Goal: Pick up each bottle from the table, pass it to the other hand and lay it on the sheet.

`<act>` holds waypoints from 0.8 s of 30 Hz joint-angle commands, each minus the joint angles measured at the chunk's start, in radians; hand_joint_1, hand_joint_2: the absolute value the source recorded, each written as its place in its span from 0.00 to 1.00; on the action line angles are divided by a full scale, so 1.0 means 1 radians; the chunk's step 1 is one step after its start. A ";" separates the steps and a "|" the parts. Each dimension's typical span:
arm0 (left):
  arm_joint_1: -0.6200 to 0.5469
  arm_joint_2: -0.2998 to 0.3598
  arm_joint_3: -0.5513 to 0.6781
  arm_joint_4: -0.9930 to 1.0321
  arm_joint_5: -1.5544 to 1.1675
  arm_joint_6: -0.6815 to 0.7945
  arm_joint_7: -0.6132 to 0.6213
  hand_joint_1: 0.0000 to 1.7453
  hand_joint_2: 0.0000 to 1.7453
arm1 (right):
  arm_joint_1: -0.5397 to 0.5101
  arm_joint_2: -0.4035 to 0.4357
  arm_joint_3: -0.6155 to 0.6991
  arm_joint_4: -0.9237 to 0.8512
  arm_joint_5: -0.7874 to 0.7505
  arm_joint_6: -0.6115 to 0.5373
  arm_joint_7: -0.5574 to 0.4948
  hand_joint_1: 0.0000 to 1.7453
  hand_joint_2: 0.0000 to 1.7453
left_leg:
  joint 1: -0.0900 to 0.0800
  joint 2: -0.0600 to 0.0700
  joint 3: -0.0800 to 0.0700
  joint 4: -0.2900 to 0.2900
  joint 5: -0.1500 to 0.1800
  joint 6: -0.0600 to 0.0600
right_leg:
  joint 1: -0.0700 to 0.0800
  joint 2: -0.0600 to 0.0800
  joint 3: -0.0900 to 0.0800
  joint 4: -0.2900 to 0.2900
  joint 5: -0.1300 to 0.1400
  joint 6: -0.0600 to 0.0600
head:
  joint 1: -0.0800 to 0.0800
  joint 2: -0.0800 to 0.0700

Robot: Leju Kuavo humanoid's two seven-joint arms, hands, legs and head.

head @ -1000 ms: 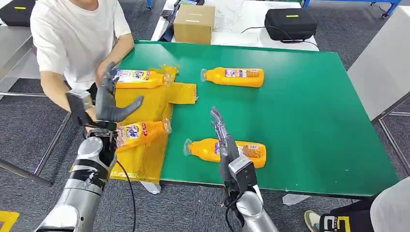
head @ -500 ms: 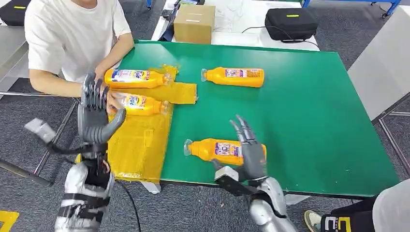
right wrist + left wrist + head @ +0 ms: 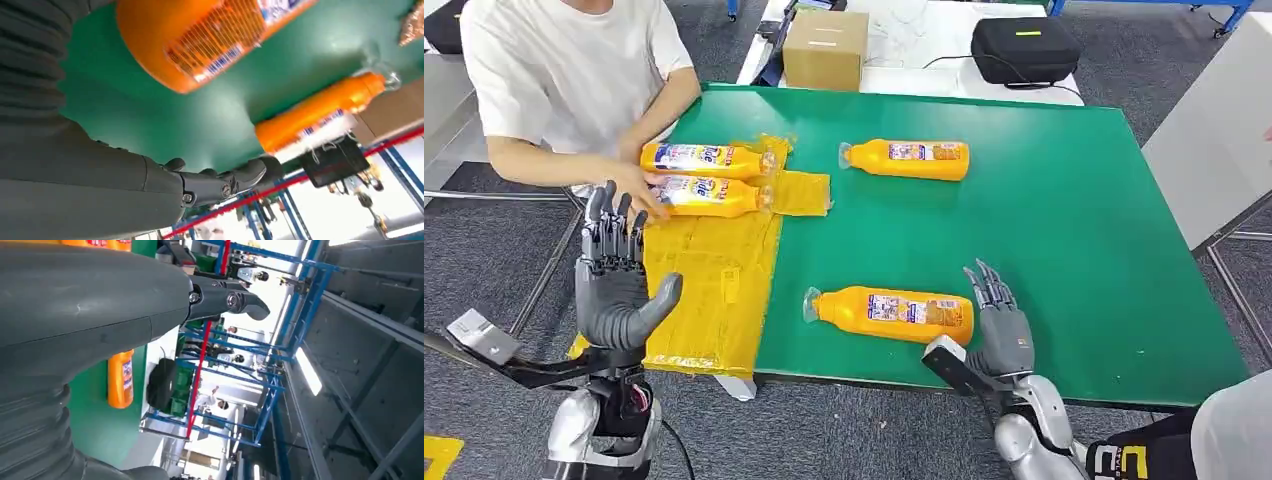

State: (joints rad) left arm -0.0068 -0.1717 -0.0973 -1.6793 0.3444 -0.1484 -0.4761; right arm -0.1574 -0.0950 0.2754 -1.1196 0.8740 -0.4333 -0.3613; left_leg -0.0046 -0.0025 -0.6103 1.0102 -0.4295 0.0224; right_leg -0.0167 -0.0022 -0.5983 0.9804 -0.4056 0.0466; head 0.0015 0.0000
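Two orange bottles (image 3: 702,158) (image 3: 708,195) are lying side by side on the yellow sheet (image 3: 714,280), a person's hand (image 3: 636,187) touching the nearer one. Two more are lying on the green bench (image 3: 1064,220), one (image 3: 890,311) just beside the right hand (image 3: 1002,330). Both the right and left hand (image 3: 614,290) are holding nothing, fingers spread apart.

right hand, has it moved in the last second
Yes. The right hand has swung toward the robot's right, from over the near bottle to beyond that bottle's base, near the green table's front edge.
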 commanded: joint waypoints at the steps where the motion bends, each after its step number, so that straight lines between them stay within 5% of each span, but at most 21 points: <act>1: -0.028 0.017 -0.085 0.019 -0.012 0.004 -0.021 0.00 1.00 | -0.106 0.057 -0.004 0.217 -0.054 0.069 -0.074 0.00 1.00 | 0.001 0.002 0.004 0.000 -0.002 -0.001 | 0.001 0.002 0.004 -0.001 -0.001 -0.002 | 0.000 0.000; 9: -0.083 0.026 -0.143 0.035 -0.002 -0.007 -0.031 0.00 1.00 | -0.223 0.093 0.110 0.357 0.010 0.088 -0.047 0.00 1.00 | 0.001 0.002 0.003 0.000 -0.001 -0.002 | 0.001 0.002 0.003 0.000 0.000 -0.002 | 0.000 0.000; 21: -0.082 0.027 -0.154 0.030 0.012 -0.023 -0.021 0.00 1.00 | -0.235 0.088 0.130 0.379 0.035 0.100 -0.002 0.00 1.00 | 0.001 0.001 0.004 0.000 0.000 -0.001 | 0.001 0.001 0.004 0.000 -0.001 -0.002 | 0.000 0.000; 24: -0.076 0.028 -0.151 0.032 0.035 -0.028 0.023 0.00 1.00 | -0.258 0.082 0.157 0.408 0.089 0.115 0.114 0.00 1.00 | 0.001 0.001 0.004 -0.001 0.000 -0.001 | 0.001 0.001 0.003 -0.001 0.000 -0.002 | 0.000 0.000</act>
State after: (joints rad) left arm -0.0569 -0.1717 -0.2361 -1.6865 0.3567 -0.1717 -0.5024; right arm -0.3509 -0.0111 0.3647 -0.8373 0.9125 -0.3418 -0.3693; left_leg -0.0048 -0.0023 -0.6094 1.0102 -0.4291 0.0224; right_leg -0.0168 -0.0019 -0.5978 0.9802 -0.4054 0.0465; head 0.0019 0.0000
